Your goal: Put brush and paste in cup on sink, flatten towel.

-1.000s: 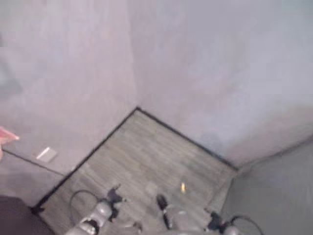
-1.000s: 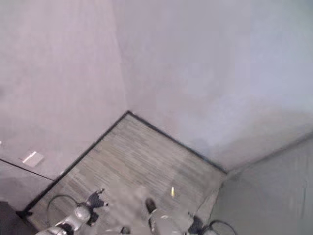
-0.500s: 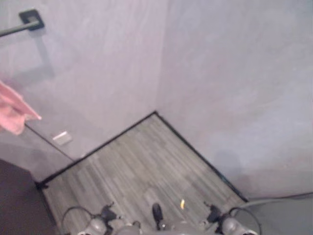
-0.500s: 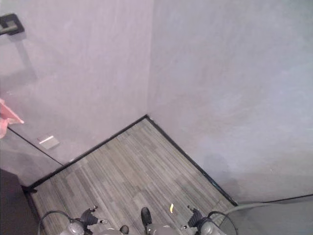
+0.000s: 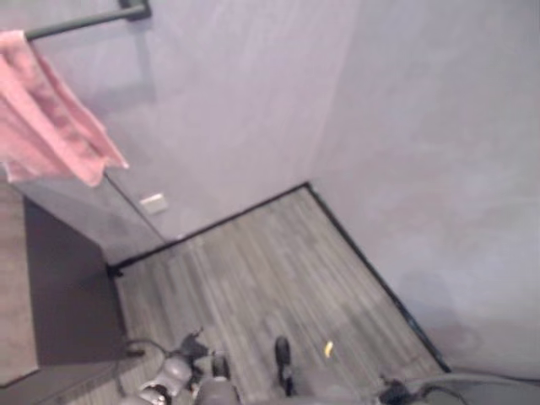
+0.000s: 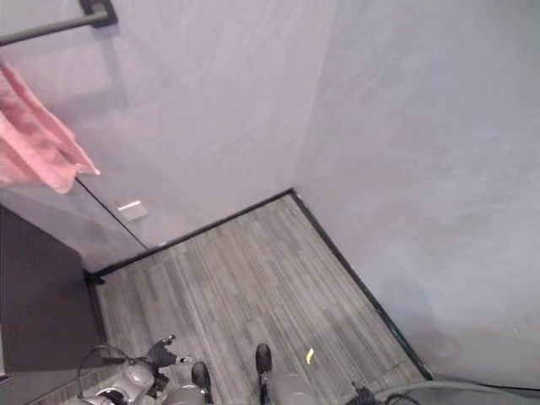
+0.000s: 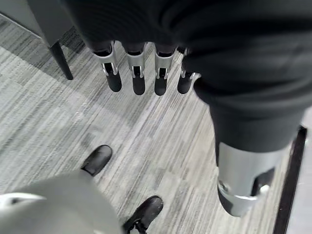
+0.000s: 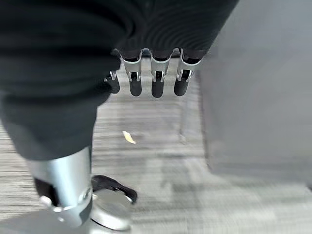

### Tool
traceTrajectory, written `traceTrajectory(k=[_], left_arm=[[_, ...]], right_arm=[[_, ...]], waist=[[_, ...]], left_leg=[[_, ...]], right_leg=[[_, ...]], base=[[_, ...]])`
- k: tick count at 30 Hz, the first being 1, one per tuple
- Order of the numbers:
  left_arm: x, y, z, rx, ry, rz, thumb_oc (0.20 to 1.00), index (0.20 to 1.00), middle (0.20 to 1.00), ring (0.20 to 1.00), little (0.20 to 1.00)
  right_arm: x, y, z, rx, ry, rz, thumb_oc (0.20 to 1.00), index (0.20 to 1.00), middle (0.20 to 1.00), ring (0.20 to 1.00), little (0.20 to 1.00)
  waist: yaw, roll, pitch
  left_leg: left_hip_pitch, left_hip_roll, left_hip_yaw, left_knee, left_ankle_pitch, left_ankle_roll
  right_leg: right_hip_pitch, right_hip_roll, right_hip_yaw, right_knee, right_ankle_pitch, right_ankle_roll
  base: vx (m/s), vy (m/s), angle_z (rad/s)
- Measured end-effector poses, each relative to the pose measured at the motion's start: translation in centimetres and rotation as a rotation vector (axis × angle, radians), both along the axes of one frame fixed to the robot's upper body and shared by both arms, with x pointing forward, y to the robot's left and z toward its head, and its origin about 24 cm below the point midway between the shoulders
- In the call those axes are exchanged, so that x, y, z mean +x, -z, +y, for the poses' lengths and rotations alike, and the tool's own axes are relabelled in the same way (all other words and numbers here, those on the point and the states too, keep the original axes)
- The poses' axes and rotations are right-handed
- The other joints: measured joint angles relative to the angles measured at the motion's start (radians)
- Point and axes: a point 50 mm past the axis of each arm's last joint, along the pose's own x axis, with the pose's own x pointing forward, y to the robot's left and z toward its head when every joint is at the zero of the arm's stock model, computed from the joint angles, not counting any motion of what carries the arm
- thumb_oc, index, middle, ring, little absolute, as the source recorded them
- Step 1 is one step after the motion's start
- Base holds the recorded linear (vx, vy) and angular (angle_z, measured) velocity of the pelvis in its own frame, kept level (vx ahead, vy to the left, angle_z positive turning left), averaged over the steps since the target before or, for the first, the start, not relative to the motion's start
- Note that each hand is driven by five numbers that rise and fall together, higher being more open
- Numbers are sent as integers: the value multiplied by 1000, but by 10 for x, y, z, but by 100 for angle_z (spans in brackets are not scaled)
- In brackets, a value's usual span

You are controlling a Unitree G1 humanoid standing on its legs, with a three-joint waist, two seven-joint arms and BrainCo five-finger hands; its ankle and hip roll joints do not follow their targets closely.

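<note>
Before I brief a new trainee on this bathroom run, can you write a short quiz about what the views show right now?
1. True or false: the pink towel hangs from the dark wall bar.
2. Multiple choice: the left hand is A) curled round a toothbrush, B) empty with straight fingers, C) gripping the towel.
3. Fill in: the right hand holds ____ over the striped floor.

Key: 1 true. 2 B. 3 nothing; its fingers are straight too.
</note>
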Motion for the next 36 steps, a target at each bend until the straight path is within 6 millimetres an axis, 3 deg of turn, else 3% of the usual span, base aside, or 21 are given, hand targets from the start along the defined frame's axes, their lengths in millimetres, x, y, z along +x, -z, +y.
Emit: traceTrajectory(k=[3,6,7,9,14,18,20,23,26,27,28,30,32,34,35,36], left_arm=[[-8,3,0,-7,-11,18,1000,1000,1000,1000,1000],[-22,8,2,-13,-46,53,1000,1000,1000,1000,1000],[-24,8,2,-13,-52,59,1000,1000,1000,1000,1000],[-40,14,5,-16,-105,113,1000,1000,1000,1000,1000],[-58,17,12,-10,-132,162,1000,1000,1000,1000,1000],[-64,18,14,-8,-139,184,1000,1000,1000,1000,1000],[-61,18,13,-15,-131,171,1000,1000,1000,1000,1000],[-54,16,14,-8,-119,158,1000,1000,1000,1000,1000],[-39,12,15,1,-105,122,1000,1000,1000,1000,1000],[-35,10,15,1,-99,110,1000,1000,1000,1000,1000],[-37,10,18,7,-102,116,1000,1000,1000,1000,1000],[-43,9,28,36,-109,132,1000,1000,1000,1000,1000],[-50,9,37,66,-124,146,1000,1000,1000,1000,1000],[-56,8,45,90,-140,156,1000,1000,1000,1000,1000],[-54,11,35,70,-136,163,1000,1000,1000,1000,1000],[-53,12,30,56,-129,162,1000,1000,1000,1000,1000]], right_arm=[[-15,3,1,1,14,60,1000,1000,1000,1000,1000],[-21,3,1,3,25,69,1000,1000,1000,1000,1000],[-17,3,1,6,29,55,1000,1000,1000,1000,1000],[12,-1,4,24,41,-34,1000,1000,1000,1000,1000],[35,-3,13,67,26,-98,1000,1000,1000,1000,1000],[42,-3,20,81,-2,-109,1000,1000,1000,1000,1000],[34,-1,22,85,-19,-75,1000,1000,1000,1000,1000],[24,1,20,77,-7,-41,1000,1000,1000,1000,1000],[19,2,19,71,-8,-13,1000,1000,1000,1000,1000],[11,4,19,74,-5,9,1000,1000,1000,1000,1000],[0,7,23,87,2,36,1000,1000,1000,1000,1000],[-8,9,31,110,3,55,1000,1000,1000,1000,1000],[-9,10,37,124,-2,56,1000,1000,1000,1000,1000],[-10,12,43,136,-10,61,1000,1000,1000,1000,1000],[-7,11,41,134,-30,47,1000,1000,1000,1000,1000],[-9,10,40,136,-31,44,1000,1000,1000,1000,1000]], waist=[[3,14,-15],[2,23,-42],[2,25,-46],[22,28,-53],[66,18,-75],[94,0,-82],[101,-10,-86],[92,-12,-89],[77,-15,-66],[56,-10,-62],[31,-7,-60],[30,-24,-61],[38,-42,-62],[34,-74,-70],[25,-62,-49],[23,-51,-42]], left_leg=[[33,-16,-24,-48,47,2],[63,-27,-26,-65,51,7],[67,-30,-28,-66,53,4],[91,-45,-24,-75,53,2],[115,-66,-34,-76,38,15],[111,-83,-51,-74,29,29],[112,-92,-70,-74,24,36],[116,-106,-104,-80,21,55],[115,-126,-158,-77,29,78],[117,-131,-189,-76,30,84],[142,-129,-230,-90,39,103],[150,-127,-242,-91,40,103],[141,-129,-238,-91,30,89],[129,-148,-239,-91,25,78],[113,-143,-269,-46,-10,56],[115,-139,-283,-35,-20,54]], right_leg=[[18,-8,-3,4,-17,20],[36,-13,-4,13,-34,31],[36,-15,-1,21,-37,31],[50,-27,6,34,-53,37],[59,-44,9,83,-97,52],[51,-59,1,108,-117,67],[50,-72,-5,128,-131,84],[13,-81,34,246,-143,102],[-76,-73,104,465,-138,115],[-80,-55,155,507,-137,117],[-88,-9,233,557,-192,139],[-94,38,256,512,-209,134],[-107,37,208,344,-165,103],[-103,23,197,217,-58,112],[-115,32,191,281,-68,110],[-107,37,197,290,-80,119]], base=[[73,104,10],[60,102,7],[72,126,7],[85,121,-1],[64,123,11],[50,169,13],[57,194,27],[12,156,34],[60,100,48],[140,100,101],[107,77,84],[63,23,46],[48,6,-3],[92,-12,18],[148,-56,39],[148,-55,45]])
